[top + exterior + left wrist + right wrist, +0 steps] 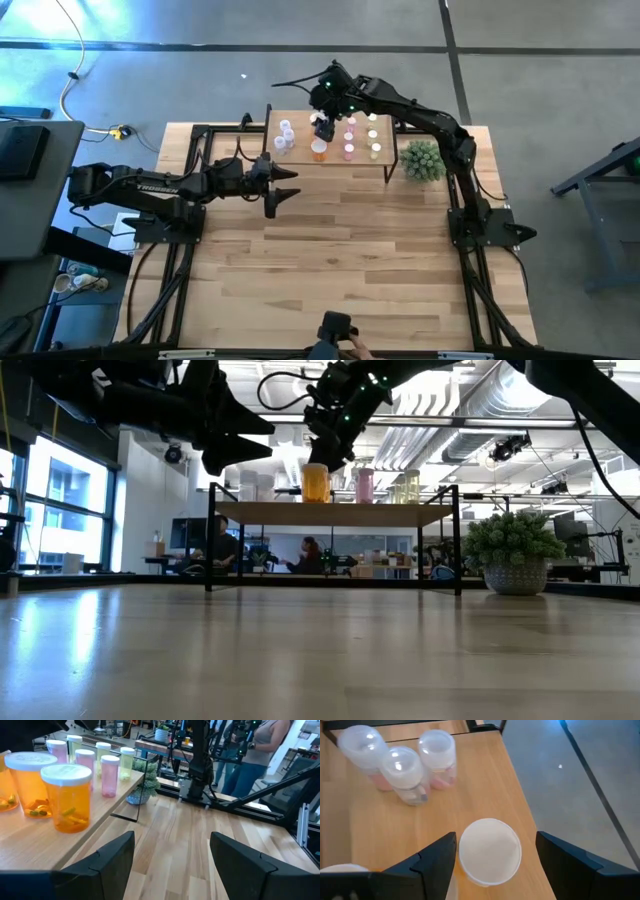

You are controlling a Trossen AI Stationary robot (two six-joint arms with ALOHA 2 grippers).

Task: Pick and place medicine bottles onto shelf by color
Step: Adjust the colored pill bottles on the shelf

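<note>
The light-wood shelf [300,158] stands at the table's far middle, with bottles in colour groups: clear [285,135], orange [318,151], pink [349,140], yellow-green [374,135]. My right gripper [322,125] is open above the shelf, pointing down. Its fingers stand on either side of a white-capped orange bottle [490,851] that stands upright on the shelf [485,780]; I see a gap on at least one side. My left gripper [285,187] is open and empty, level, just off the shelf's near left corner. It faces right, past the orange bottles [67,795].
A green spiky plant [422,160] in a pot stands right of the shelf. Three more bottles [402,767] stand close beyond my right gripper. A dark device and a hand [340,335] show at the table's near edge. People stand in the room behind.
</note>
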